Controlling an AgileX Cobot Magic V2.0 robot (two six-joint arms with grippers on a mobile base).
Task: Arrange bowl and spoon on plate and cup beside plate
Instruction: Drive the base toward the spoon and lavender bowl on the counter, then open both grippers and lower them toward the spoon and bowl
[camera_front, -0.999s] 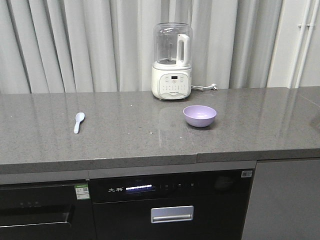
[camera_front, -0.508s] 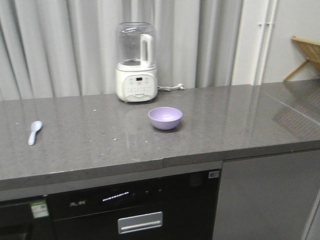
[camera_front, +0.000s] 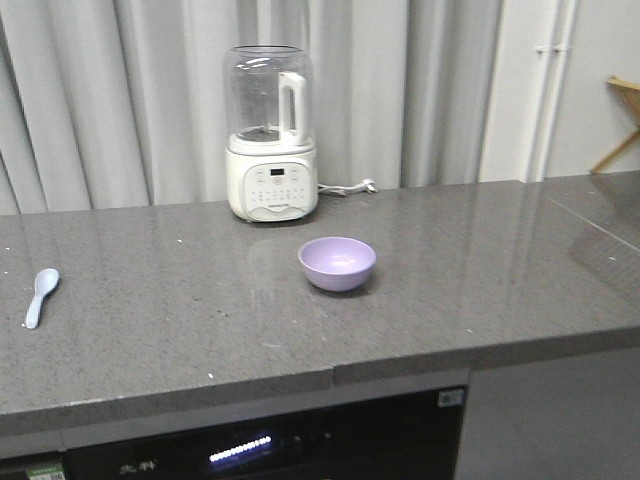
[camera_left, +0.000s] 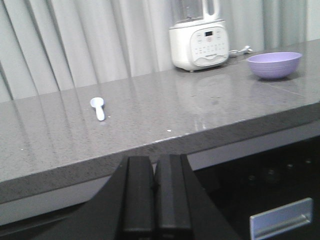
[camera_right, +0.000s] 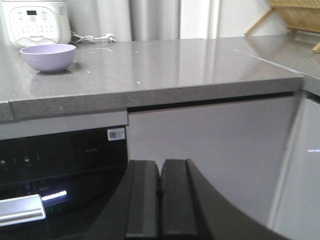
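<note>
Nearest the cameras, the black left gripper and black right gripper each have their flat fingers clenched together on nothing, low in front of the glossy black appliance front and the plain grey panel to its right, respectively, under the counter edge. On the speckled grey stone countertop, the small pale blue plastic spoon lies flat at far left. It is well apart from the small round lavender plastic bowl, upright near the middle. Behind the bowl a white blender with a clear jug stands before the pale pleated curtain.
</note>
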